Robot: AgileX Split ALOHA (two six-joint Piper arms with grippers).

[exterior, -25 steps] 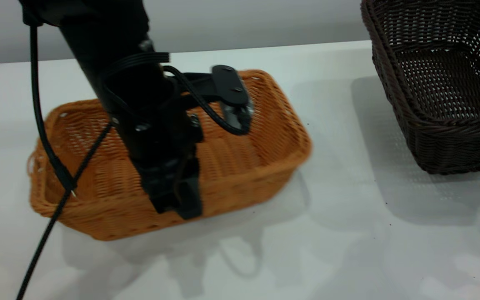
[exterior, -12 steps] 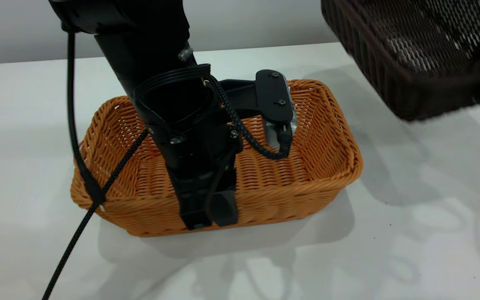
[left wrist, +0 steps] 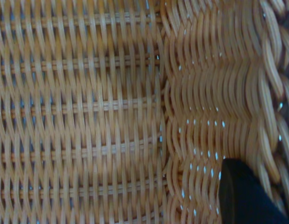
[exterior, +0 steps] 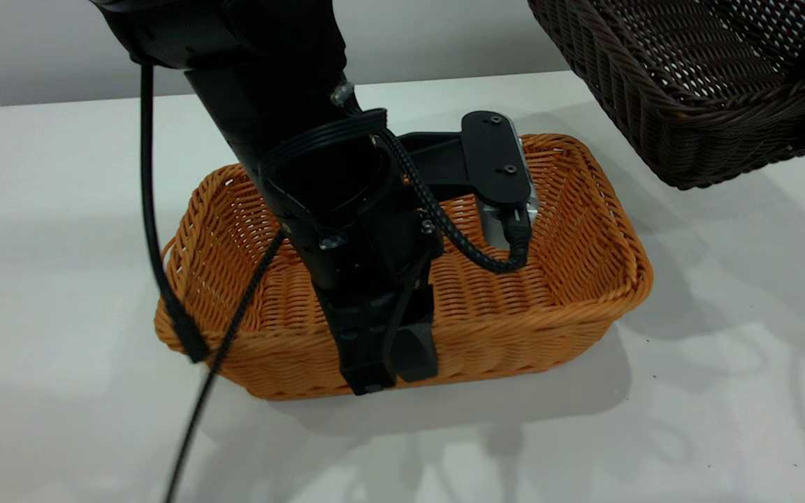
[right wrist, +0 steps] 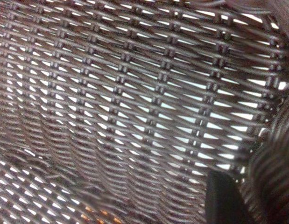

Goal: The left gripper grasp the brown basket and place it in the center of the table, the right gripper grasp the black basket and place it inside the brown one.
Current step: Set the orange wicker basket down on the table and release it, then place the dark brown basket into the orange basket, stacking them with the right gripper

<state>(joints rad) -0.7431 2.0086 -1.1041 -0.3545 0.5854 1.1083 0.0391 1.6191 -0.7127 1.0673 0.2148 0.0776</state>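
The brown basket (exterior: pixel 514 335) rests on the white table (exterior: pixel 53 175), near its middle. My left gripper (exterior: pixel 388 353) reaches down from above and is shut on the basket's near long wall, one finger inside and one outside. In the left wrist view its inner finger (left wrist: pixel 240 196) presses the wall below the braided rim of the brown basket (left wrist: pixel 88 116). The black basket (exterior: pixel 654 91) hangs tilted in the air at the upper right, above and beyond the brown basket's right end. My right gripper is shut on its wall; one finger (right wrist: pixel 221 200) shows against the black basket's weave (right wrist: pixel 135 93).
The left arm's braided cable (exterior: pixel 193 419) hangs down across the table's front left. The wrist camera bracket (exterior: pixel 493 157) sits over the brown basket's inside. A grey wall (exterior: pixel 444 35) stands behind the table.
The left gripper has carried the brown basket to the right, and it now sits level on the table. The black basket has risen off the table and moved left.
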